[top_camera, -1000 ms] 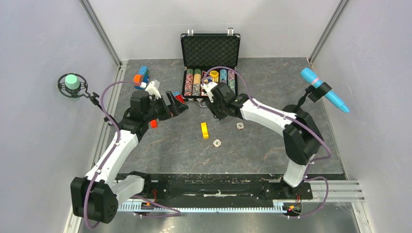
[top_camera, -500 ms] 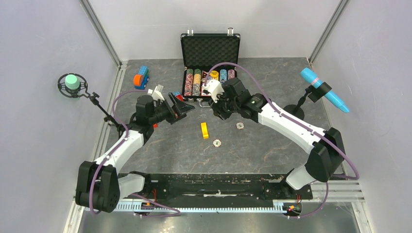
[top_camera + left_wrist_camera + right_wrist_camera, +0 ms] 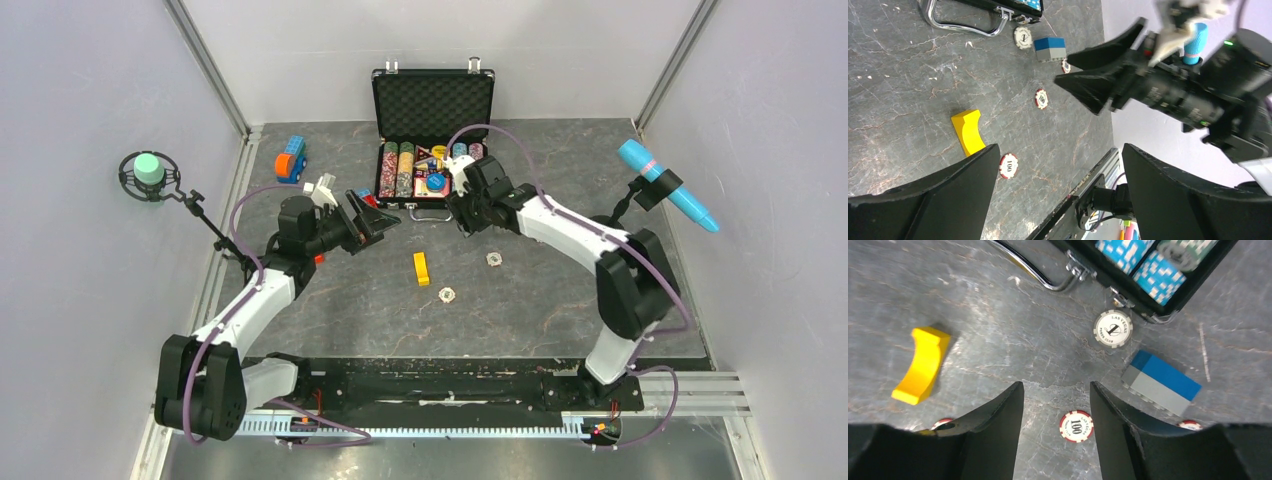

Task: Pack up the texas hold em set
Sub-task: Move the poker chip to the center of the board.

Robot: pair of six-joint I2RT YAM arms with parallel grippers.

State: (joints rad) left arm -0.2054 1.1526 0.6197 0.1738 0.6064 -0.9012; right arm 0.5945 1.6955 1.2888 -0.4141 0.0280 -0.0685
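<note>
The texas hold em set's black case (image 3: 432, 100) stands open at the back, its foam lid upright and rows of coloured chips (image 3: 404, 168) inside. My right gripper (image 3: 1055, 390) hovers open just in front of the case's right corner, holding nothing. Below it lie a white chip (image 3: 1113, 328) by the latch and a red 100 chip (image 3: 1076, 426). My left gripper (image 3: 1058, 150) is wide open and empty, left of the silver handle (image 3: 960, 25). More red chips (image 3: 1041, 98) (image 3: 1008, 165) lie loose on the table.
A yellow block (image 3: 421, 268) lies mid-table and a blue and grey brick (image 3: 1160, 382) sits by the case's front right. An orange and blue toy (image 3: 291, 158) is at the back left. A microphone (image 3: 149, 170) stands left, a blue marker holder (image 3: 665, 186) right.
My right gripper swung right along the case front and widened its jaws; a blue round piece now shows in the case. The left arm reached right earlier, then stayed still.
</note>
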